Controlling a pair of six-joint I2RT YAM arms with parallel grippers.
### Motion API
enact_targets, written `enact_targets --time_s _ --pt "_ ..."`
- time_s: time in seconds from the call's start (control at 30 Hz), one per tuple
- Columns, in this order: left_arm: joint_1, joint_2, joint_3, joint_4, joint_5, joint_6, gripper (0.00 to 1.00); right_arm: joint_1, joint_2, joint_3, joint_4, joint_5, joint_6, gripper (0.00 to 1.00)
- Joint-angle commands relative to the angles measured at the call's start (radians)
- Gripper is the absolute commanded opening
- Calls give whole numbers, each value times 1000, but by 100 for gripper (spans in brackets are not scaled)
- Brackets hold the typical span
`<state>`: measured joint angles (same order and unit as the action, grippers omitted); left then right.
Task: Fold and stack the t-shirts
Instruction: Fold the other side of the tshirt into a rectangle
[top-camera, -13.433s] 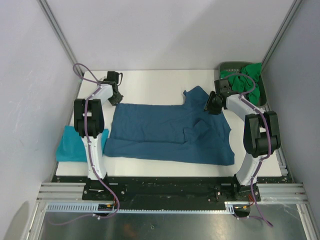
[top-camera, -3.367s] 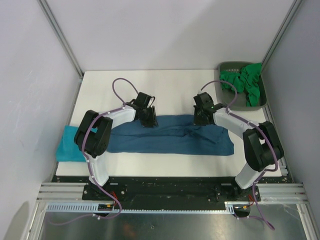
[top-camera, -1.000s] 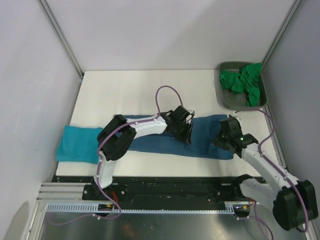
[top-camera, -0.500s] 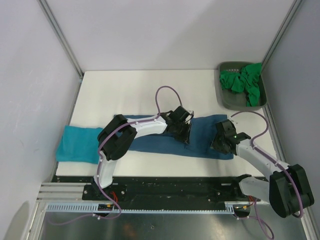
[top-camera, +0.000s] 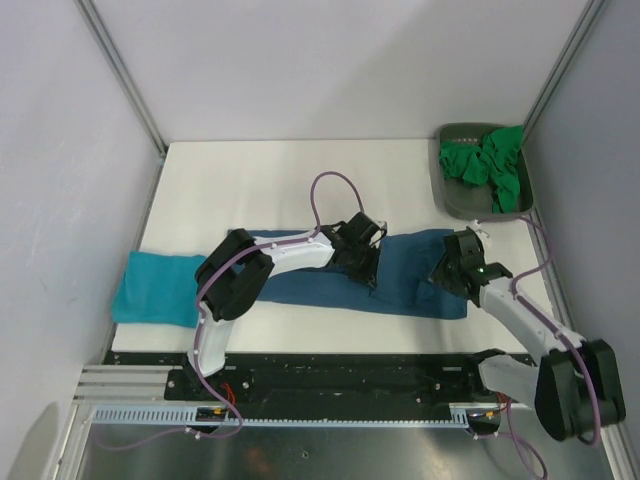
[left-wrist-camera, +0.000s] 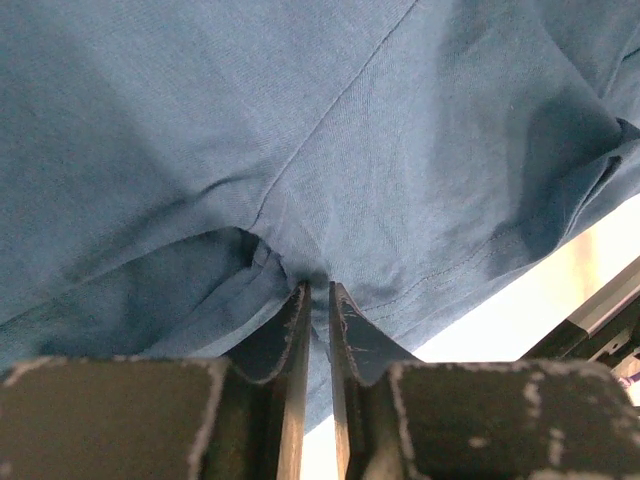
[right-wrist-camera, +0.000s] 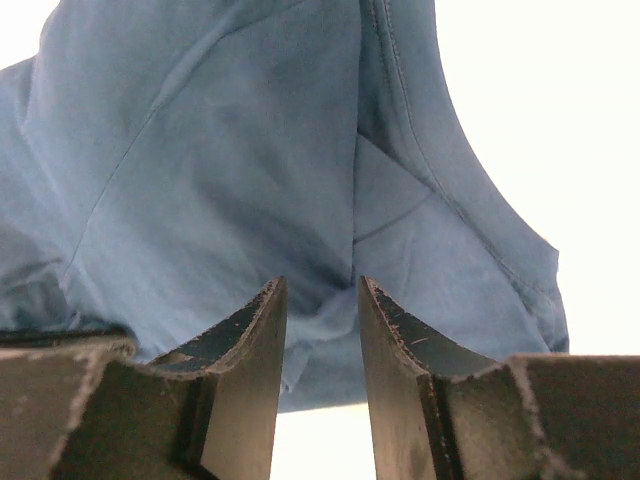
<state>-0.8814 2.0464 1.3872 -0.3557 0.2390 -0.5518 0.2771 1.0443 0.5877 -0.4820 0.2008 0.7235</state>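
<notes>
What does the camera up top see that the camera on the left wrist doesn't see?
Only the top view shows the turquoise t-shirt at the table's left edge, the green t-shirts in the grey tray, and the right gripper. Only the left wrist view shows, up close, the left gripper with its fingers nearly together, pinching a pucker of cloth, and a seam line. Both show the dark blue t-shirt and some of the white table.

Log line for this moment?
left gripper: pinching dark blue t-shirt mid-strip | right gripper: open at its right end | green t-shirts: in tray
</notes>
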Motion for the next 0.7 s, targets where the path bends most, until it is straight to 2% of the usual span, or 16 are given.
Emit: enact_targets --time_s 0.0,0.1,0.2,0.47,0.67 --pt "-1 12 -5 -9 -16 -11 16 -9 148 55 135 2 -47 38" --pt "0 9 0 -13 -20 -10 16 -10 239 73 130 -17 -66 37" --pt "0 10 9 -18 -24 -11 15 -2 262 76 77 -18 -81 36" --pt "16 -14 32 -27 -49 -28 12 27 136 51 -100 -11 -67 36" --pt "24 -17 43 -33 -56 -35 12 68 131 -35 -80 -64 -4 35"
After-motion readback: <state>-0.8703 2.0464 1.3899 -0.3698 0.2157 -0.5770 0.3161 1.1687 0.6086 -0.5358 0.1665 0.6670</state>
